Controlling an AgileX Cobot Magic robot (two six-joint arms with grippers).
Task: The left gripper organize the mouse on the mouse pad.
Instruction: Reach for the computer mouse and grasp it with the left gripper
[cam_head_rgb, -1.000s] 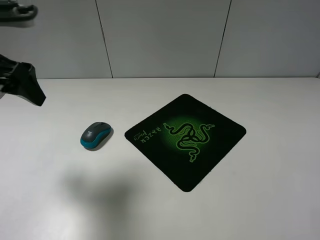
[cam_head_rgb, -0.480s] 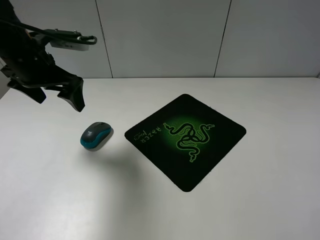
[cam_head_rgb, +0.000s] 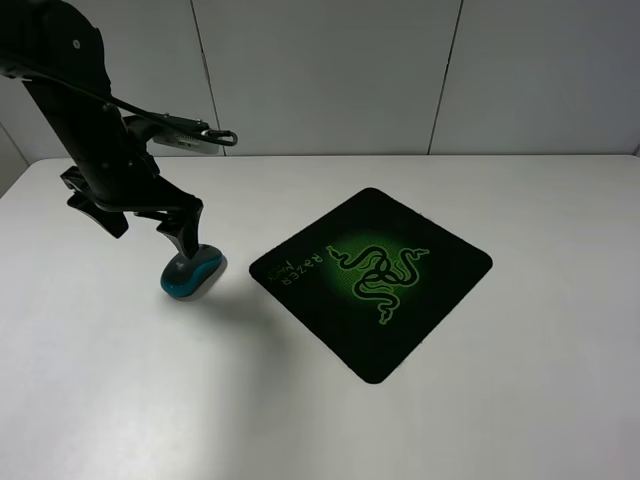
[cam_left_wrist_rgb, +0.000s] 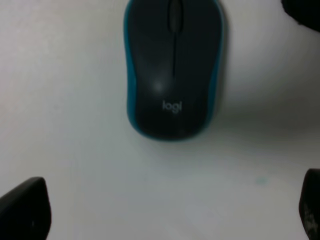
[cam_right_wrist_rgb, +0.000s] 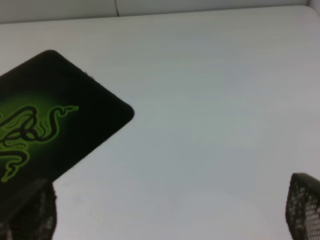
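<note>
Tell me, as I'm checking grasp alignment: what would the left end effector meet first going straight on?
Probably the mouse, which lies centred ahead of the left end effector; the remaining gap is unclear.

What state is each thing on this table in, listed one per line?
Razer mouse pad: lying flat, logo up, nothing on it.
Logi mouse: resting on the table, beside the pad, not gripped.
left gripper: open, above the mouse, holding nothing.
right gripper: open, holding nothing.
</note>
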